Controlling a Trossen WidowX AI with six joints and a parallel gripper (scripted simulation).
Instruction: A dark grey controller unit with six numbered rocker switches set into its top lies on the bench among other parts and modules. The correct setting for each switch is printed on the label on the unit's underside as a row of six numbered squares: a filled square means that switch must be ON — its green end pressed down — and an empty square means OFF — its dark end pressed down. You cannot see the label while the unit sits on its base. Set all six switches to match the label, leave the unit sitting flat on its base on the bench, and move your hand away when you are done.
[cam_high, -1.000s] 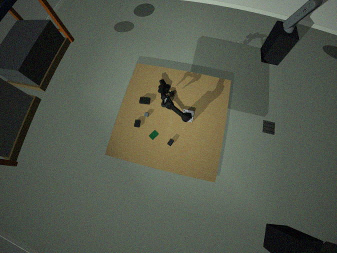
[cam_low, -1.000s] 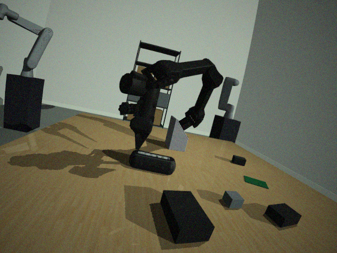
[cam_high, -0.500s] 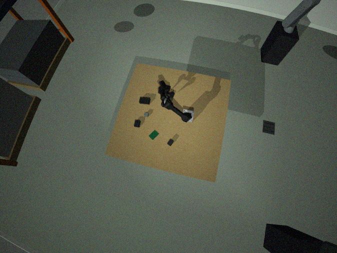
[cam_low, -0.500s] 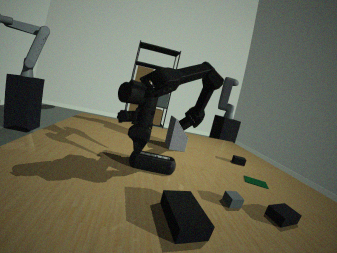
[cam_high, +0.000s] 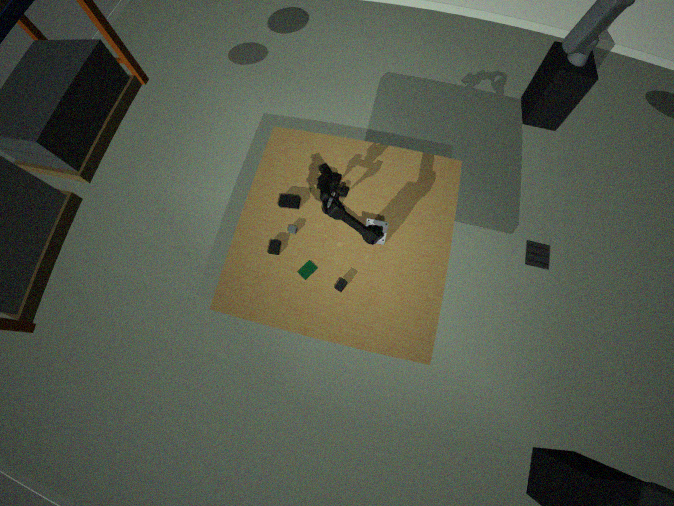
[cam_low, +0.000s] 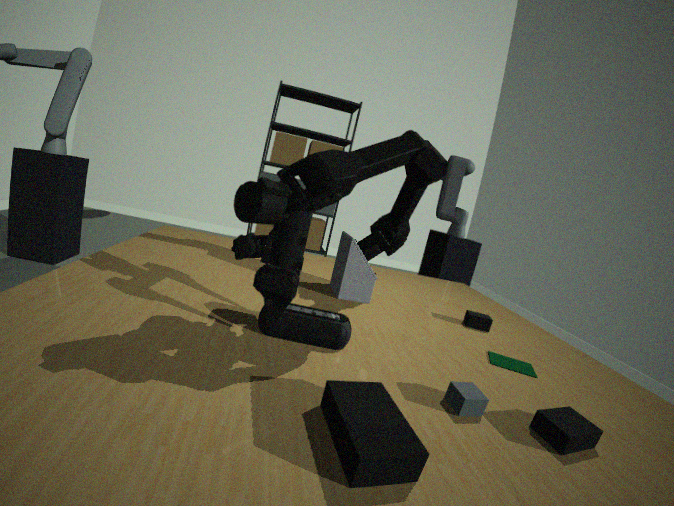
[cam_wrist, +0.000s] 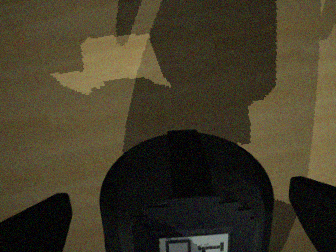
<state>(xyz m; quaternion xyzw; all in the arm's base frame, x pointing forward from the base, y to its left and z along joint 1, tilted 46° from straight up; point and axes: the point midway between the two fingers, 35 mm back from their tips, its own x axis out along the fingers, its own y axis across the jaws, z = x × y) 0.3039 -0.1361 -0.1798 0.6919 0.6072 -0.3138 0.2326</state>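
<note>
Exterior view has the switch unit (cam_low: 313, 331) (cam_wrist: 187, 200) lying label-up on the counter (cam_high: 381, 315) (cam_low: 163, 446) (cam_wrist: 45, 125), just in front of the wedge stand (cam_low: 353, 277), so we take it as upside down. Claw (cam_low: 273, 307) (cam_wrist: 182, 197) is wide, nothing gripped, low at the unit, one finger on each side in the wrist view. Top view: the dark arm (cam_high: 348, 218) hides the unit, can't place it there. The label (cam_low: 315, 312) (cam_wrist: 195, 241) shows only one empty square and what looks like a 1 in the wrist view; rest cut off, so we can't read all six here. Handling, our guess: stiff plastic shell, fairly light, rounded sides a bit slippery, rockers easy to knock. We'd take it across the narrow width, fingers on the long sides near the middle; an end hold could let it swing or roll out. Grip firm but not crushing, lift, turn it onto its base, lower gently so no rocker flips. Green card (cam_high: 307, 269) (cam_low: 511, 364) and black block (cam_high: 289, 200) (cam_low: 381, 430) sit well apart from it. Switch setting comes after the turn, we judge.
</note>
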